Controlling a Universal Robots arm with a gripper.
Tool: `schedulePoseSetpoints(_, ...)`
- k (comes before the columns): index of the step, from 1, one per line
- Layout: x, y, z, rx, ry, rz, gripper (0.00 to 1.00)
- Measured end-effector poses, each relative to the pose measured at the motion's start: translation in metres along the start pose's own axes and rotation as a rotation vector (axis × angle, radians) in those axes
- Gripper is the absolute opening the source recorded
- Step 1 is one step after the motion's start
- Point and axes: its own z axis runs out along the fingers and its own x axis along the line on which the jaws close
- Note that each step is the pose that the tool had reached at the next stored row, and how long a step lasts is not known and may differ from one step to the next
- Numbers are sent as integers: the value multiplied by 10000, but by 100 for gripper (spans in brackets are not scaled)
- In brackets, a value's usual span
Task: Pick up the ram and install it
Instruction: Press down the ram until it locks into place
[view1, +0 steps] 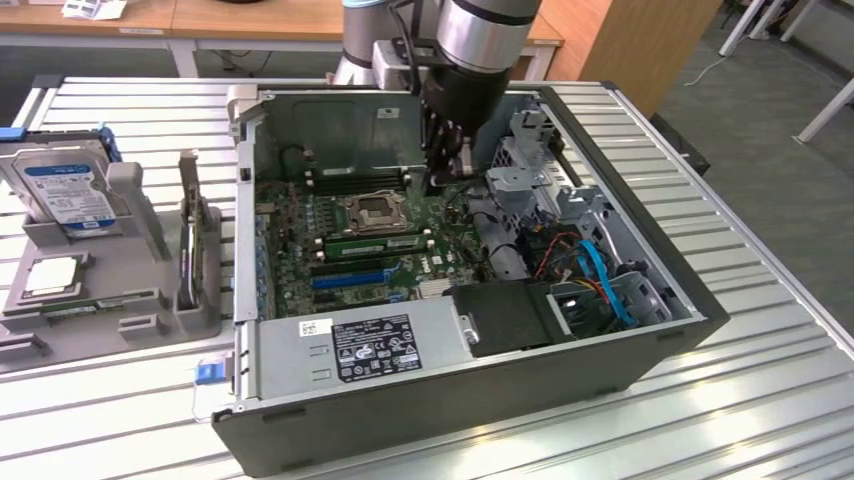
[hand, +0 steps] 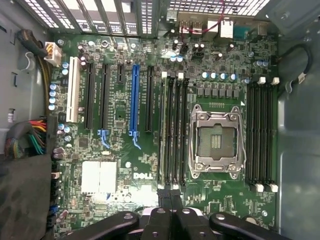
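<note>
The arm reaches down into the open computer case (view1: 607, 300) lying on the slatted metal table (view1: 747, 400), and its gripper (view1: 451, 170) hangs above the motherboard (view1: 360, 250), toward the back of the case. From the wrist view the gripper (hand: 170, 196) has its two dark fingers (hand: 163, 197) pressed flat together with nothing between them, their tips poised over the end of the memory slots (hand: 172, 130) that run beside the empty processor socket (hand: 216, 142). A long green ram stick (view1: 378, 241) sits in one of the slots just in front of the socket in the exterior view, standing on edge along the board; in the wrist view the ram (hand: 172, 130) lies within that same bank, directly ahead of the closed fingertips. The blue expansion slot (hand: 134, 100) lies further along the board, apart from the gripper. On the exterior view's left a grey parts holder (view1: 120, 290) carries a hard drive (view1: 67, 185) and a square processor chip (view1: 51, 275).
</note>
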Motion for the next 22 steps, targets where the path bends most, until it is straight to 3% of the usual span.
schedulePoseSetpoints(22,22,-22,398,1,-1,0,10)
